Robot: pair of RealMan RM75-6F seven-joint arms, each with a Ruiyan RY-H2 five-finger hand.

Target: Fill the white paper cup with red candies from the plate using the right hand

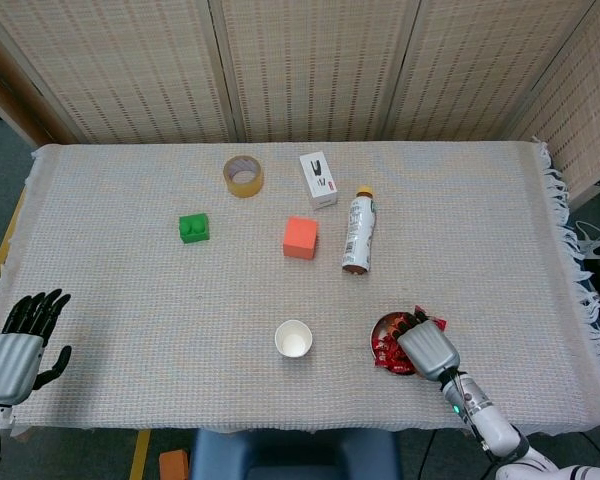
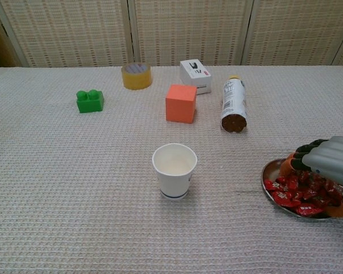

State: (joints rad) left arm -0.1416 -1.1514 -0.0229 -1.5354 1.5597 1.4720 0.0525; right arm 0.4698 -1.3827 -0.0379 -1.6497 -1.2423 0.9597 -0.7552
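From the head view, the right hand [image 1: 427, 346] lies over the plate [image 1: 378, 326] of red candies [image 1: 388, 349], fingers curled down into the pile; whether it grips any cannot be told. The white paper cup [image 1: 293, 339] stands upright on the counter [image 1: 130, 300], left of the plate and apart from it. The left hand [image 1: 20, 340] is held above the counter's near left corner, fingers apart, holding nothing.

From the chest view, the right hand [image 2: 328, 161] covers the plate's [image 2: 268, 173] far side, fingertips [image 2: 302, 161] among the candies [image 2: 286, 191]. The cup [image 2: 174, 170] looks empty.
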